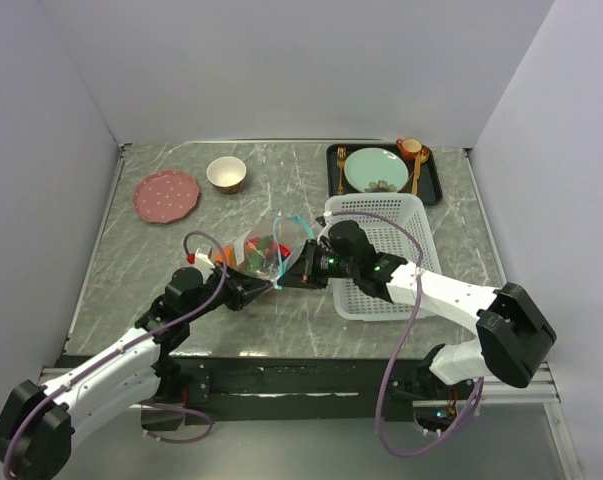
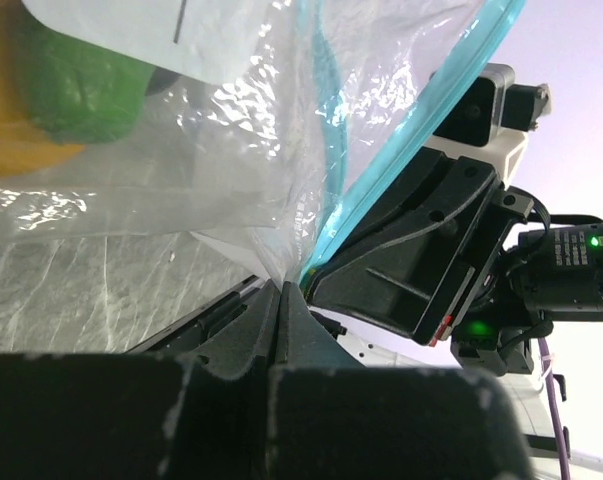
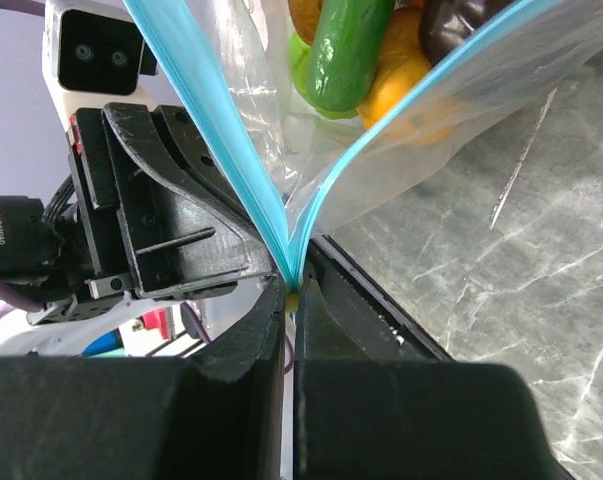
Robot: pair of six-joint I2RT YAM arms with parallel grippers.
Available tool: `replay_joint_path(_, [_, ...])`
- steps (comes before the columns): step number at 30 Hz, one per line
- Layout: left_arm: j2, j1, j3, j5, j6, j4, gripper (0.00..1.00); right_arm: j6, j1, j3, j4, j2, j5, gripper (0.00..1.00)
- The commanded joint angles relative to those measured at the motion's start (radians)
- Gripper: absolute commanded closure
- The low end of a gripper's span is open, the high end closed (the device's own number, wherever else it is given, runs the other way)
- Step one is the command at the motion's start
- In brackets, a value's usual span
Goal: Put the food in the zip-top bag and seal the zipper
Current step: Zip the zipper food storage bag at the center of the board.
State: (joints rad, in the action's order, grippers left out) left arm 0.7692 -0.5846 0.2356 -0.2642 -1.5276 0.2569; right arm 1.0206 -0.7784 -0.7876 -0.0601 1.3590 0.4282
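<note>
Grey marble table (image 1: 181, 290) lies beneath the zip-top bag (image 1: 271, 252), food (image 3: 401, 80) inside, at centre frame; left gripper (image 2: 281, 292) and right gripper (image 3: 291, 288) both pinch one zipper (image 3: 211, 130) end tight, so a slip or skewed tracks could leave it gaping.

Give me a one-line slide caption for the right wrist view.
Right gripper, jaws shut on the teal zipper at one end; zip-top bag mouth open, green pepper inside.

You see teal, green and orange over grey veined marble.
Left of the white mesh basket (image 1: 376, 201), your clear zip-top bag (image 1: 264, 250) has a teal-blue zipper (image 3: 216, 125) and shows a green pepper (image 3: 343, 50), an orange (image 3: 416, 100) and a dark fruit (image 3: 461, 25); farther left sits a pink dotted plate (image 1: 166, 195).
</note>
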Motion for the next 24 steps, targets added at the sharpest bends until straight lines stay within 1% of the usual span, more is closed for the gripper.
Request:
replay_joint_path(1, [-0.036, 0.005, 0.002, -0.006, 0.037, -0.044, 0.99, 0.006, 0.037, -0.039, -0.064, -0.020, -0.016, 1.00])
replay_joint_path(8, [-0.050, 0.012, -0.002, -0.018, 0.046, -0.067, 0.99, 0.004, 0.051, -0.061, -0.079, -0.001, 0.004, 0.99])
replay_joint_path(13, [-0.048, 0.014, -0.027, -0.038, 0.035, -0.051, 0.99, 0.010, 0.070, -0.061, -0.099, 0.011, 0.018, 0.98])
replay_joint_path(24, [-0.064, 0.014, -0.045, -0.055, 0.034, -0.048, 0.99, 0.018, 0.108, -0.061, -0.136, 0.045, 0.067, 0.99])
